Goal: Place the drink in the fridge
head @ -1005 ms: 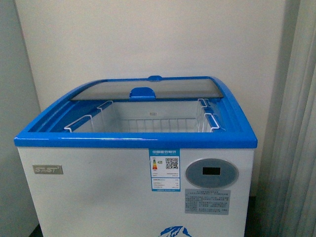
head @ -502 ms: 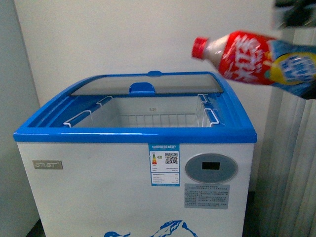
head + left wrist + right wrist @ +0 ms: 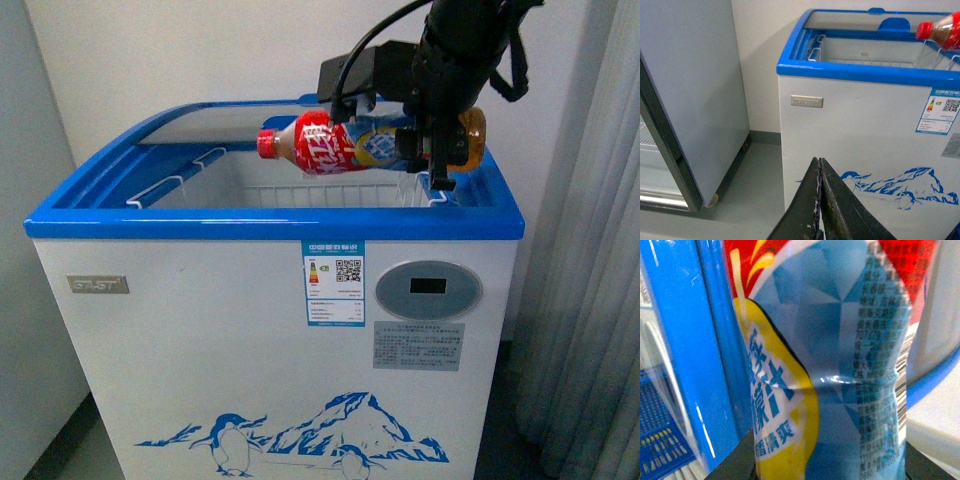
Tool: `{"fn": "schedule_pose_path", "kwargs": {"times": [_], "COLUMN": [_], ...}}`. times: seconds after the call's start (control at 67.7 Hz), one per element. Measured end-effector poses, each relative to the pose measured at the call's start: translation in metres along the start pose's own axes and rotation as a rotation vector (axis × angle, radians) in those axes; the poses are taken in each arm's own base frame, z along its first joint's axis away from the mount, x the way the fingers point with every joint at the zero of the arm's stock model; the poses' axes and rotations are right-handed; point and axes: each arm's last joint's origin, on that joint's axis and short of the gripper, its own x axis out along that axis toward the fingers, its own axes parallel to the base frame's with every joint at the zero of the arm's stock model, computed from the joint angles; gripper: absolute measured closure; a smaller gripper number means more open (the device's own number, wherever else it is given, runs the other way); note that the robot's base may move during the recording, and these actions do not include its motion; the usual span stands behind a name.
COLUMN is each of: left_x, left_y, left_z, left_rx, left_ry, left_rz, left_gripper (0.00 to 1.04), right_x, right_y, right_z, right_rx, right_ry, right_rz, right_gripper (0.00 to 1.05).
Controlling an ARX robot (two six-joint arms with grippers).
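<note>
I see the right end effector (image 3: 432, 150) clamped on the drink (image 3: 340, 148), horizontal above the open fridge (image 3: 200, 222); the left end effector (image 3: 820, 197) is pressed together, empty.

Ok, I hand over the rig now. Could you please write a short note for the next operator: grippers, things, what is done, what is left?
Right gripper: shut on the drink, which lies sideways, red cap toward the robot's left, above the right part of the fridge opening.
Left gripper: shut, empty, low in front of the fridge.
Done: drink is picked up and over the opening; glass lid is slid to the back.
Left: lower the drink into the wire basket, release, withdraw.
</note>
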Motion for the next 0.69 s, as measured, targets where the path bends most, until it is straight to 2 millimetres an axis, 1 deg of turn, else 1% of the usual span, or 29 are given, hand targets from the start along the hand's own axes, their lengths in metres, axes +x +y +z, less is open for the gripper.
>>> {"fn": "schedule_pose_path", "kwargs": {"times": [0.074,0.207,0.355,0.502,0.62,0.635,0.694], "left_x": [0.0,0.0,0.0,0.0,0.0,0.0,0.0], "left_y": [0.0,0.0,0.0,0.0,0.0,0.0,0.0], "left_z": [-0.004,-0.005,-0.005,-0.005,-0.005,-0.005,-0.005], "left_rx": [0.0,0.002,0.002,0.002,0.002,0.002,0.002], "left_ry": [-0.001,-0.001,-0.001,-0.001,-0.001,-0.001,-0.001], "left_rz": [0.002,0.0,0.001,0.001,0.001,0.001,0.001], "left_gripper": [1.02,1.02,1.02,1.02,1.02,1.02,1.02], "right_x": [0.013,0.036,0.054,0.063,0.065,0.065,0.064], "right_y": [0.001,0.005,0.007,0.01,0.012,0.013,0.012], "right_z": [0.003,0.006,0.009,0.016,0.021,0.021,0.025], "right_rx": [-0.001,0.002,0.004,0.004,0.006,0.005,0.012], "right_ry": [0.007,0.019,0.015,0.001,-0.008,-0.009,-0.017], "right_rz": [0.002,-0.006,-0.027,-0.041,-0.044,-0.046,-0.063], "right_gripper": [0.65,0.65,0.65,0.65,0.65,0.65,0.53]}}
